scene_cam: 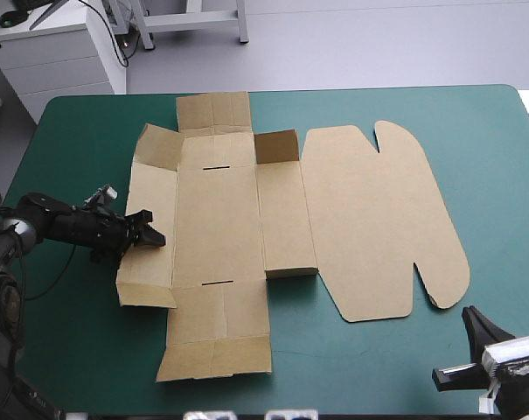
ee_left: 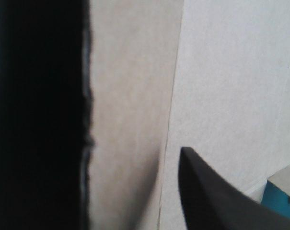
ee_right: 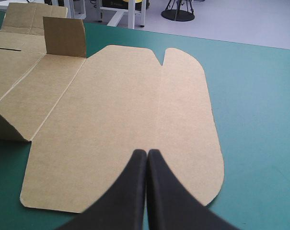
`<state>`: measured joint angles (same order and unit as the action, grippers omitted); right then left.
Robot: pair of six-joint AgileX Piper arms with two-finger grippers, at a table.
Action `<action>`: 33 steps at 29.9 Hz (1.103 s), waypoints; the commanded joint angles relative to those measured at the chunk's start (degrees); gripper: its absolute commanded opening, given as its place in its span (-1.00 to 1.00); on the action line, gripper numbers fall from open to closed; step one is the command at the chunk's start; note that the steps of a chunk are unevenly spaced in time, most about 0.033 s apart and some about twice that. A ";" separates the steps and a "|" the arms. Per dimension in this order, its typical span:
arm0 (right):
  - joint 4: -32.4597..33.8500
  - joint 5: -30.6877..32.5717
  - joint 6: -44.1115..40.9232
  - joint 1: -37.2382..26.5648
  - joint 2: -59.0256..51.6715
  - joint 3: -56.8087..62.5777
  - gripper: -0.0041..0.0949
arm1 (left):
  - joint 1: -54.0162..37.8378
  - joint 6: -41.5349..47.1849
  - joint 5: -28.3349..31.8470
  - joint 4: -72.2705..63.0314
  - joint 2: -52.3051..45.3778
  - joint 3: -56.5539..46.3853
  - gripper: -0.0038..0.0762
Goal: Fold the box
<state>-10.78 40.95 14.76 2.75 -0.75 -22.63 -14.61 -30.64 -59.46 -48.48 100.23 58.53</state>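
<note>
The brown box (scene_cam: 220, 227) lies spread out as a cut sheet in the middle of the teal-green table. Its rounded lid panel (scene_cam: 382, 219) lies flat to the right. One small flap (scene_cam: 277, 146) stands upright near the far side, and the left wall panel (scene_cam: 150, 219) is slightly raised. My left gripper (scene_cam: 150, 227) is at that left wall, open, its fingers apart with board (ee_left: 221, 72) filling the view between them (ee_left: 135, 153). My right gripper (scene_cam: 468, 312) is shut near the table's front right corner. It points at the lid's near edge (ee_right: 121, 120), its tips (ee_right: 147, 152) high above the bare table by the lid's near right corner.
A white cabinet (scene_cam: 59, 52) stands beyond the far left corner. Bare teal-green cover (scene_cam: 500, 175) stretches to the right of the lid and along the front edge (scene_cam: 360, 367).
</note>
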 commanded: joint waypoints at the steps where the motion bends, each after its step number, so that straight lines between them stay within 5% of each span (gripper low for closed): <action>1: -0.19 -4.16 0.33 -0.50 -1.14 -1.62 -0.95 | 0.89 -3.32 -5.70 -1.21 -1.16 3.32 -0.94; 6: -0.19 -4.16 0.33 -0.50 -1.14 -1.62 -0.95 | 0.89 -4.17 -14.64 -1.17 -1.16 9.90 -0.92; 13: -0.19 -4.16 0.33 -0.50 -1.14 -1.62 -0.95 | 4.79 -3.33 -14.77 15.26 -1.40 16.09 -0.92; 23: -0.19 -4.16 0.33 -0.50 -1.14 -1.62 -0.95 | 23.89 -12.59 -14.29 45.69 -1.29 25.15 -0.92; 33: -0.19 -4.16 0.33 -0.50 -1.14 -1.62 -0.95 | 37.47 -13.88 6.38 70.77 -1.29 32.79 -0.92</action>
<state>-10.78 40.95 14.76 2.75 -0.75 -22.63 20.62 -42.37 -61.83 14.84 101.70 88.92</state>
